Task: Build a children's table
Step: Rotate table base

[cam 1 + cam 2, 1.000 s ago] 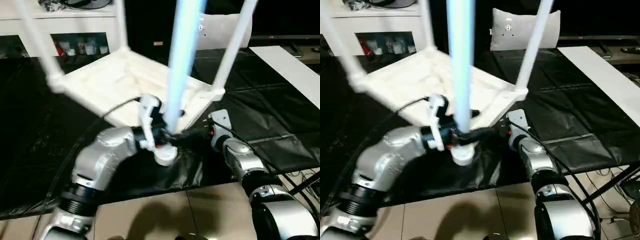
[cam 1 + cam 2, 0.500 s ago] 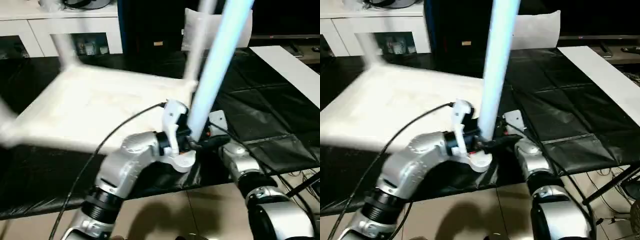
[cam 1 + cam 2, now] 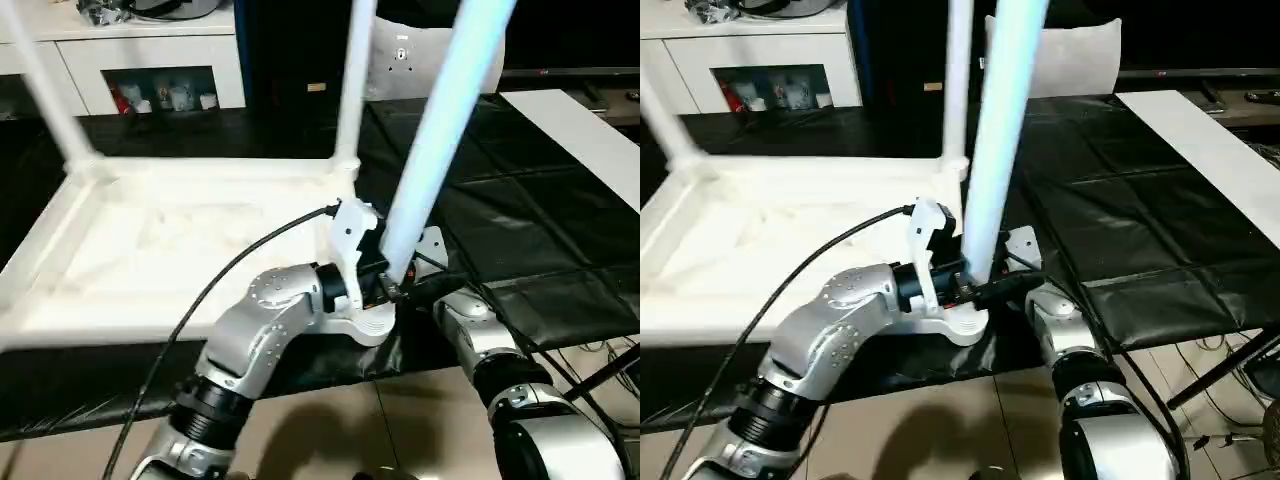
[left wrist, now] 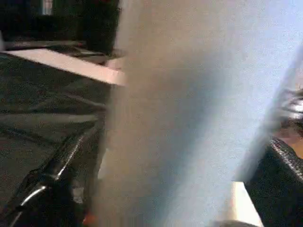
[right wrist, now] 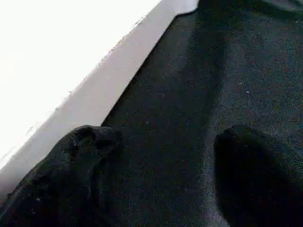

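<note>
The white children's table lies upside down on the black sheet, its ribbed underside (image 3: 150, 250) facing up. Three legs show standing in corner sockets: a far left leg (image 3: 45, 90), a far right leg (image 3: 355, 80) and the near leg (image 3: 440, 130), which leans right. My left gripper (image 3: 385, 285) is shut on the near leg just above its socket. In the left wrist view, the leg (image 4: 189, 104) sits between the black fingers (image 4: 47, 189). My right gripper (image 5: 161, 175) is open over the sheet beside the table's white edge (image 5: 94, 94), just right of the held leg.
A white cabinet with glass doors (image 3: 150, 60) stands at the back and a grey cushion (image 3: 400, 60) behind the table. A white board (image 3: 590, 140) lies at the right on the black sheet (image 3: 530, 220). Tiled floor (image 3: 400, 420) and cables (image 3: 600, 370) lie nearest me.
The table has swung round from a tilted, corner-on pose to lying level and square. The held leg and my left gripper have shifted right, closer to the right gripper.
</note>
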### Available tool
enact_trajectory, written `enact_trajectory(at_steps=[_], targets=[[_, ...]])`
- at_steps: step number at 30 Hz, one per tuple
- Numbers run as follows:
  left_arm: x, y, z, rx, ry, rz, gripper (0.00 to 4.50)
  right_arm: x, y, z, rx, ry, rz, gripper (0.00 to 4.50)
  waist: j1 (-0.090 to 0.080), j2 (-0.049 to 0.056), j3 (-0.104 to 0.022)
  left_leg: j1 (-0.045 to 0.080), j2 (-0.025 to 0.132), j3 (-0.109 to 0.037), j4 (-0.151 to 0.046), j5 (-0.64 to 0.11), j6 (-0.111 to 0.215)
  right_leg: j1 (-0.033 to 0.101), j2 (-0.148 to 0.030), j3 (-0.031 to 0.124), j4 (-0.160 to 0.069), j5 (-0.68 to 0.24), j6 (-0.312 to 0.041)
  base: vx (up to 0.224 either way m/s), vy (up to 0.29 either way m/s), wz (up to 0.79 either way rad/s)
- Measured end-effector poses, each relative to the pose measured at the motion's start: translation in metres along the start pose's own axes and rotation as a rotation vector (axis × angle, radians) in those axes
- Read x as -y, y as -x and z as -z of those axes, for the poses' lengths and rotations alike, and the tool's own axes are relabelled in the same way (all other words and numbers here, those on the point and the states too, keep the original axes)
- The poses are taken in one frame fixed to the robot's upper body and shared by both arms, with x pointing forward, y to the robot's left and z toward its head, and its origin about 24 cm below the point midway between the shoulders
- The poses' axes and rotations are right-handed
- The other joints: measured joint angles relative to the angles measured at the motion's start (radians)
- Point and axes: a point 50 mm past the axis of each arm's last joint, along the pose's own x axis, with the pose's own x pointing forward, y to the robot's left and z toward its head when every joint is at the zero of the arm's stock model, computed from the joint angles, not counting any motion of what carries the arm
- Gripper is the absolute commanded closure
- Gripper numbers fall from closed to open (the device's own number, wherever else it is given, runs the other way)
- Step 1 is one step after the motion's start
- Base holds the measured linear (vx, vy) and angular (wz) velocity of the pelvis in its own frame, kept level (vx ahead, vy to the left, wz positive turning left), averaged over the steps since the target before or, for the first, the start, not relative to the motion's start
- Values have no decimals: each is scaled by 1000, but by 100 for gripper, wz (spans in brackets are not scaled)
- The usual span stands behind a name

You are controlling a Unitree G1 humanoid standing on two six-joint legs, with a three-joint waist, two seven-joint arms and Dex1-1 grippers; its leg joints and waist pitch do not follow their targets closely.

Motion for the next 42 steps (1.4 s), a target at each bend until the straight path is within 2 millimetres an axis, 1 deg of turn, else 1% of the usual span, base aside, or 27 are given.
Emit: enact_trajectory(at_steps=[2, 3, 5, 8, 10, 13, 14, 17, 18, 20, 22, 23, 24, 25, 27, 28, 31, 32, 34, 35, 36, 37, 39, 40, 42], targets=[[-7, -1, -1, -8, -34, -48, 3, 1, 0, 0, 5, 1, 14, 0, 1, 2, 0, 0, 0, 0, 0, 0, 0, 0, 0, -1, 0, 0, 0, 0, 0, 0], [-10, -1, -2, -14, -50, -78, 3, 5, 2, -1, 7, 0, 41, 0, 3, 2, 0, 0, 0, -1, 0, 0, 0, 0, 0, -1, 1, 0, 0, 0, 0, 0], [-13, -1, 0, -30, -60, -106, 3, 7, 2, -1, 6, 1, 59, 0, 6, 4, 0, 0, 0, -1, 0, 0, 0, 0, 0, -2, 0, 0, 0, 0, 0, 0], [-16, 6, 2, -47, -75, -102, 3, 18, 10, 2, 13, 6, 79, 0, 13, 10, 0, -1, 0, -1, 0, 0, 0, 0, -1, -2, 0, 0, 0, 0, 0, 0], [-18, 11, 5, -58, -83, -104, 3, 29, 17, 4, 13, 4, 101, 0, 13, 10, -1, -1, 0, -1, 0, 0, 0, 0, -1, -2, 0, 0, 0, 0, 0, 0], [-22, 29, 13, -108, -98, -87, 3, 45, 32, 5, 33, 9, 114, 0, 12, 10, -1, 0, 1, -1, 0, 0, 0, 0, 0, -2, 0, -2, 2, 0, 0, 0], [-24, 38, 18, -140, -105, -74, 3, 52, 40, 5, 44, 14, 103, 0, 13, 11, -1, 0, 1, -1, 0, 0, 0, 0, 0, -3, 0, -4, 6, 0, 0, 0], [-30, 56, 25, -204, -112, -55, 3, 62, 55, 4, 64, 28, 47, 0, 10, 12, -1, 0, 1, -1, 0, 0, 0, 0, 0, -3, 0, -4, 6, 0, 0, 0], [-32, 61, 26, -226, -121, -41, 19, 63, 60, 3, 70, 48, 16, 0, 10, 12, -1, 0, 1, -1, 0, 1, 1, 0, 0, -3, 0, -3, 6, 0, 0, 0], [-36, 72, 27, -291, -157, -4, 36, 61, 67, 2, 73, 89, -48, 0, 11, 13, -1, 0, 1, -1, 0, 1, 1, 1, 0, -3, 0, -4, 6, 0, 0, 0], [-44, 88, 32, -394, -191, 24, 39, 61, 79, 2, 71, 119, -122, 0, 15, 15, -1, 0, 1, -2, 0, 1, 1, 1, 0, -3, 0, -4, 7, 0, 0, 0], [-52, 99, 38, -462, -202, 15, 49, 61, 85, 0, 73, 131, -165, 0, 17, 17, -1, 0, 1, -1, 0, 1, 1, 1, 0, -3, 0, -4, 7, 0, 0, 0], [-56, 103, 40, -493, -207, 10, 63, 60, 87, 0, 74, 135, -188, 0, 19, 19, -1, 0, 1, -2, 0, 1, 1, 1, 0, -3, 0, -4, 7, 0, 0, 0], [-58, 104, 40, -509, -221, 22, 79, 60, 90, -2, 77, 140, -209, 0, 22, 20, -1, 0, 1, -2, 1, 1, 1, 1, 0, -3, -1, -4, 7, 0, 0, 0], [-61, 100, 38, -533, -253, 60, 84, 56, 94, -4, 76, 160, -268, 0, 30, 20, -1, 0, 0, -2, 0, 1, 1, 2, -1, -3, -1, -4, 7, 0, 0, 0], [-63, 100, 37, -539, -257, 66, 84, 53, 94, -5, 77, 168, -292, 0, 31, 20, -1, 0, 0, -2, 0, 1, 1, 2, -1, -3, -1, -4, 7, 0, 0, 0], [-67, 101, 35, -568, -257, 121, 122, 46, 102, -6, 78, 160, -368, 0, 39, 22, -2, 0, 0, -2, 0, 0, 1, 2, -1, -3, -1, -5, 8, 0, 0, 0], [-70, 103, 35, -584, -249, 136, 123, 45, 106, -6, 71, 163, -394, 0, 44, 25, -2, -1, 0, -2, 0, 0, 1, 2, -1, -3, -1, -5, 9, 0, 0, 0], [-71, 105, 38, -598, -222, 149, 129, 44, 109, -7, 69, 160, -420, 0, 44, 29, -2, -1, 0, -2, 0, 0, 2, 2, -1, -2, -2, -5, 9, 0, 0, 0], [-71, 105, 39, -599, -211, 157, 154, 43, 110, -8, 69, 158, -428, 0, 44, 30, -2, -1, 0, -2, 0, 0, 2, 2, -1, -2, -2, -5, 9, 0, 0, 0], [-70, 104, 40, -594, -200, 168, 154, 42, 109, -9, 69, 155, -432, 0, 45, 31, -2, -1, 0, -2, 0, 0, 2, 2, -1, -3, -2, -5, 9, 0, 0, 0], [-69, 104, 41, -590, -190, 176, 164, 42, 110, -10, 69, 154, -433, 0, 46, 32, -3, -1, 0, -2, 0, 0, 2, 2, -1, -3, -2, -5, 9, 0, 0, 0], [-65, 103, 42, -581, -165, 195, 174, 41, 110, -14, 82, 161, -440, 0, 46, 37, -3, -1, 0, -2, 0, 0, 2, 2, -1, -3, -2, -5, 9, 0, 0, 0], [-64, 102, 42, -578, -162, 198, 174, 41, 110, -15, 85, 157, -439, 0, 47, 37, -4, 0, 0, -2, 0, 0, 2, 2, -1, -3, -2, -5, 9, 0, 0, 0], [-63, 101, 44, -575, -154, 200, 202, 40, 110, -17, 90, 151, -442, 0, 47, 37, -4, 0, 0, -2, 0, 0, 2, 2, 0, -3, -1, -5, 9, 0, 0, 0]])
